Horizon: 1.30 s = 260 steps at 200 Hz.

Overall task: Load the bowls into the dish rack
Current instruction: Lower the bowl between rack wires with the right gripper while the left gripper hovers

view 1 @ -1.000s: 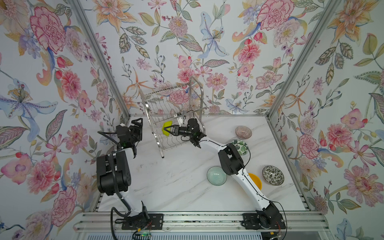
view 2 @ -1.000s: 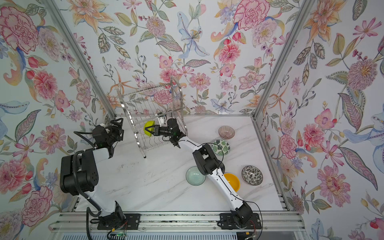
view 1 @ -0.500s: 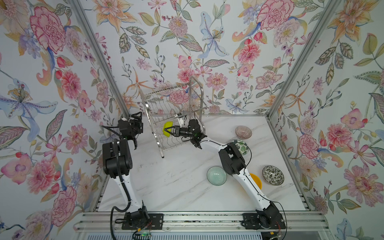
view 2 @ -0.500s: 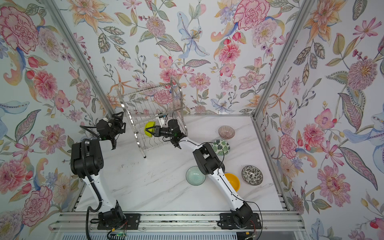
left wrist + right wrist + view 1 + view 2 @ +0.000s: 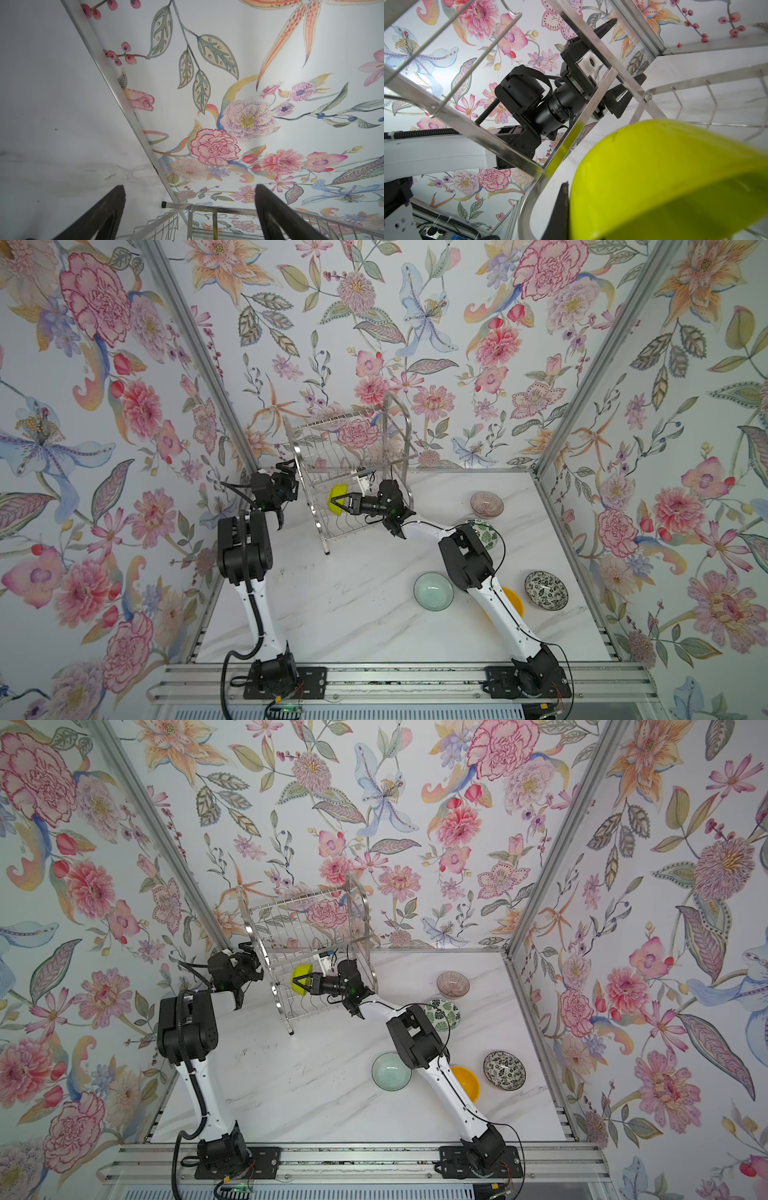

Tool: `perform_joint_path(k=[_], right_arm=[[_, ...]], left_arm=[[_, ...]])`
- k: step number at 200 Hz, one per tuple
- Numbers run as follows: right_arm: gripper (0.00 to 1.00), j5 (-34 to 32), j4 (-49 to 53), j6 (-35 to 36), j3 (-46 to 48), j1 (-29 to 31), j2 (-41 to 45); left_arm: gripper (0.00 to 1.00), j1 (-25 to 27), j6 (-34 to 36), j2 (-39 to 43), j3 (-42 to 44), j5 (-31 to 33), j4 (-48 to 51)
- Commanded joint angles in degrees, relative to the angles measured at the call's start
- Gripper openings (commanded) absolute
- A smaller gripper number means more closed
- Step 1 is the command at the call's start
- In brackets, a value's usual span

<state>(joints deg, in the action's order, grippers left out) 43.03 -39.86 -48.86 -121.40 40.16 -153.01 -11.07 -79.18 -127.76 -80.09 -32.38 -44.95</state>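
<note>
Right gripper [image 5: 336, 504] pinches lime bowl [image 5: 338, 492] inside rack [image 5: 400, 423], frame centre; left gripper [image 5: 292, 481] spread, just left.

The dish rack [image 5: 340, 448] stood at the back left of the worktop [image 5: 353, 622]. The held bowl [image 5: 341, 490] was inside the rack, below its upper tier, in the right tool [image 5: 332, 503]. The left tool [image 5: 293, 481] was just left of the rack. To the right lay the rear bowl [image 5: 486, 504], with the second bowl [image 5: 487, 534] before it. Nearer the front lay the front-left bowl [image 5: 433, 591], the middle bowl [image 5: 514, 601] partly under the right arm [image 5: 469, 564], and the front-right bowl [image 5: 545, 590].

Floral wallpaper [image 5: 415, 323] surrounds a white marble tabletop [image 5: 353, 614] fronted by an aluminium rail [image 5: 415, 680].
</note>
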Motion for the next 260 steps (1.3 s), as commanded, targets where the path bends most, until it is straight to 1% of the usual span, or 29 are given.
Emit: perform_joint_path(k=[1, 25, 51, 78, 96, 118, 137, 153, 191, 217, 240, 260], right_arm=[[0.00, 0.7, -1.3, 0.5, 1.2, -0.6, 3.0], [0.00, 0.4, -1.4, 0.6, 0.8, -1.0, 2.7], [0.00, 1.2, -2.3, -0.8, -1.2, -1.6, 1.2], [0.00, 0.9, -1.4, -1.0, -3.0, -2.0, 0.0], [0.00, 1.3, 0.9, -0.8, -6.6, -2.2, -1.7], [0.00, 2.1, 4.6, -0.9, -13.5, -2.3, -5.5], [0.00, 2.4, 7.5, -1.0, -18.8, -2.4, -8.6], [0.00, 2.2, 7.4, -1.4, -19.7, -2.5, -9.7], [0.00, 1.7, 10.3, 0.3, -21.7, -2.2, -10.8], [0.00, 1.0, 12.3, 0.3, -24.9, -2.1, -13.0], [0.00, 0.7, 14.6, 0.0, -29.0, -1.8, -15.6], [0.00, 0.1, 16.5, 0.7, -30.5, -1.5, -16.5]], left_arm=[[0.99, 2.7, 1.0, -1.7, -2.6, -1.3, 1.4], [0.99, 4.9, 1.3, -1.8, -2.8, -1.0, 1.8], [0.99, 7.0, 1.3, -1.7, -2.5, -0.5, 1.9], [0.99, 7.1, 1.0, -0.9, -0.6, -0.1, 0.8], [0.99, 6.5, 0.9, 0.5, 1.0, -1.1, 0.2], [0.99, 5.3, 0.2, 4.3, 6.8, -1.5, -2.6], [0.99, 4.8, 1.0, 8.2, 12.7, -1.6, -3.6], [0.99, 4.7, 1.9, 11.4, 18.5, -1.0, -5.2], [0.99, 4.7, 6.0, 19.5, 32.2, 1.3, -9.1], [0.99, 6.2, 9.1, 25.0, 39.9, 2.7, -12.2], [0.99, 8.4, 11.3, 29.0, 46.6, 4.5, -15.7], [0.99, 10.2, 12.6, 32.3, 52.1, 5.6, -18.5]])
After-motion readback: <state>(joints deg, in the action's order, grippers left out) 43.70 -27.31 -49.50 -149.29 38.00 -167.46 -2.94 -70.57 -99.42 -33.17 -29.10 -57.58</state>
